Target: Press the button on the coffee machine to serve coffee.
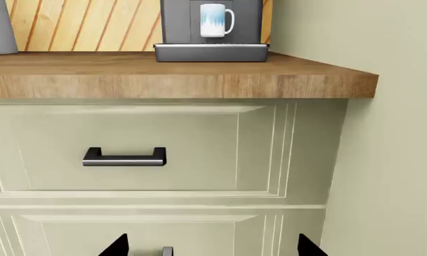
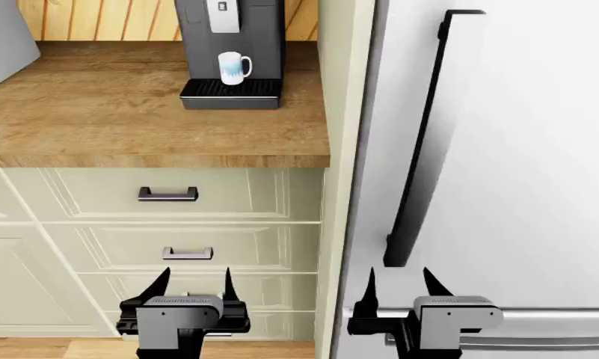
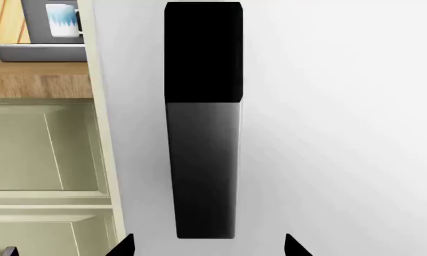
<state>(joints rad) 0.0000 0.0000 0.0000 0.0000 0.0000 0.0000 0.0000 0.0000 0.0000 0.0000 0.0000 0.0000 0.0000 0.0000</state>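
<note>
**Reach not begun: both arms low, button high on machine**

Kitchen corner: wooden worktop (image 2: 129,112) over pale drawers, white fridge (image 2: 519,149) alongside. Left gripper (image 2: 194,288) hangs open, empty, well below the coffee machine (image 2: 229,45); right gripper (image 2: 397,288) likewise open, before the fridge. Judgement: raise the left arm, close the jaws for a firm tip, push squarely. The button (image 2: 221,6) is a tiny dark square on the machine's pale panel, above the mug (image 2: 233,67) on the drip tray (image 2: 229,90).
</note>
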